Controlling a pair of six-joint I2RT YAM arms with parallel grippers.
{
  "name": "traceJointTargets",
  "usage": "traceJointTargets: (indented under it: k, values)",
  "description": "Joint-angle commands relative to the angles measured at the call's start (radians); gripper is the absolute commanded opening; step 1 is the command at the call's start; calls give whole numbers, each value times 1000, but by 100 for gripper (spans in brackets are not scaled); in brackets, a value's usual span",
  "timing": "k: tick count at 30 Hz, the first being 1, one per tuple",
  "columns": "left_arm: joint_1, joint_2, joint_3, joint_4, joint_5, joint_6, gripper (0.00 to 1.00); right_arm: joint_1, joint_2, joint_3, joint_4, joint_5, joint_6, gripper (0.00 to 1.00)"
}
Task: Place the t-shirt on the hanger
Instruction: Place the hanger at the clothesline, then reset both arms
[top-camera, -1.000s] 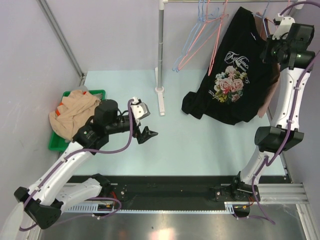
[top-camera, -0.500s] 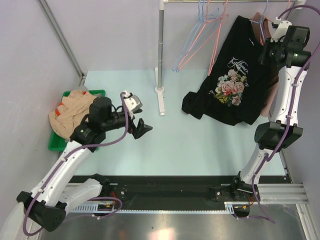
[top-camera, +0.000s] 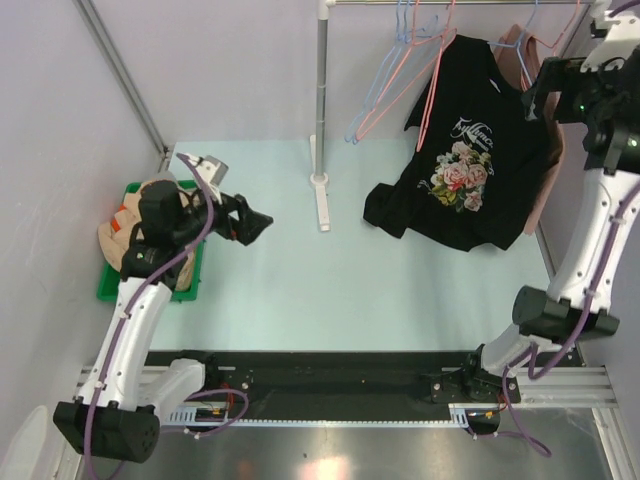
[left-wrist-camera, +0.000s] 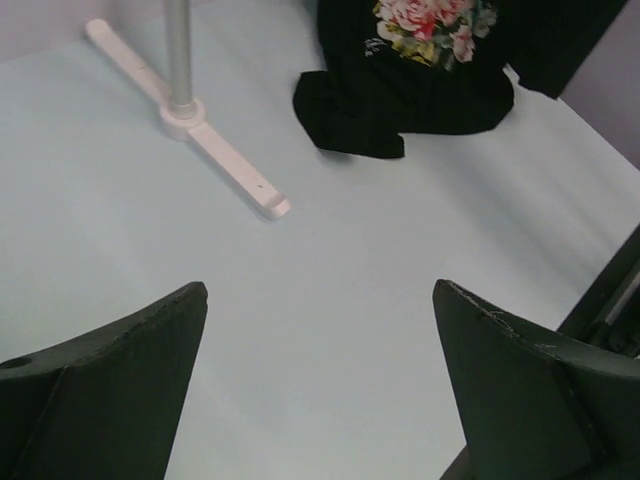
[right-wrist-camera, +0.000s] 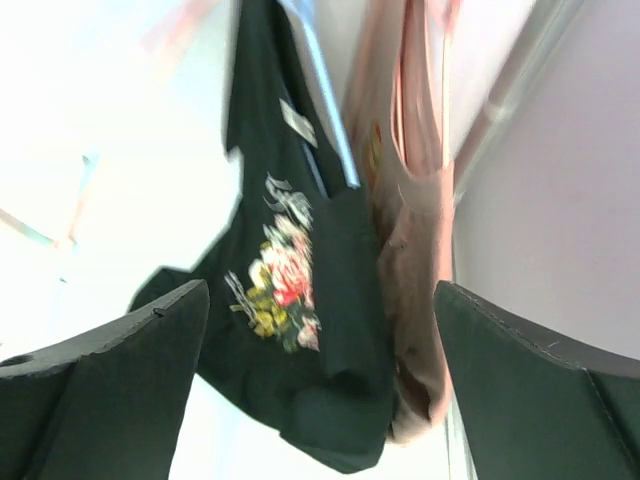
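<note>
The black t-shirt (top-camera: 470, 150) with a rose print hangs from the rail at the upper right, and its hem rests on the table. A thin light-blue wire of the hanger (top-camera: 527, 25) rises from its collar to the rail; the hanger (right-wrist-camera: 318, 95) shows as a pale bar through the neck. My right gripper (top-camera: 535, 92) is open just right of the shirt's shoulder, holding nothing. In the right wrist view the gripper (right-wrist-camera: 320, 290) frames the t-shirt (right-wrist-camera: 300, 300). My left gripper (top-camera: 258, 224) is open over the left of the table, far from the t-shirt (left-wrist-camera: 420, 80).
A dusty-pink shirt (top-camera: 550, 170) hangs behind the t-shirt. Spare pink and blue hangers (top-camera: 395, 75) dangle from the rail. The rack pole (top-camera: 321, 100) and its foot (left-wrist-camera: 215, 160) stand mid-table. A green bin (top-camera: 190, 282) holding a tan garment (top-camera: 135, 225) sits at the left.
My right gripper opened, let go at the shirt's shoulder and drew up and to the right. The left arm swung back left toward the green bin.
</note>
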Motion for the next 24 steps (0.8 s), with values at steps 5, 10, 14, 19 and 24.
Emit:
traceJointTargets:
  k: [5, 10, 14, 19, 24]
  values:
    - [203, 113, 300, -283, -31, 6, 100, 115, -276, -208, -3, -218, -42, 100]
    - [232, 109, 322, -389, -127, 87, 100, 223, -400, -674, -2, -345, -24, 100]
    - [234, 78, 250, -434, -158, 130, 100, 340, -396, -796, -89, -314, -106, 100]
    - [234, 58, 129, -415, -176, 135, 100, 334, -307, -801, -152, -293, -145, 100]
    - [234, 12, 41, -385, -239, 130, 100, 334, -287, -808, -141, -247, -93, 100]
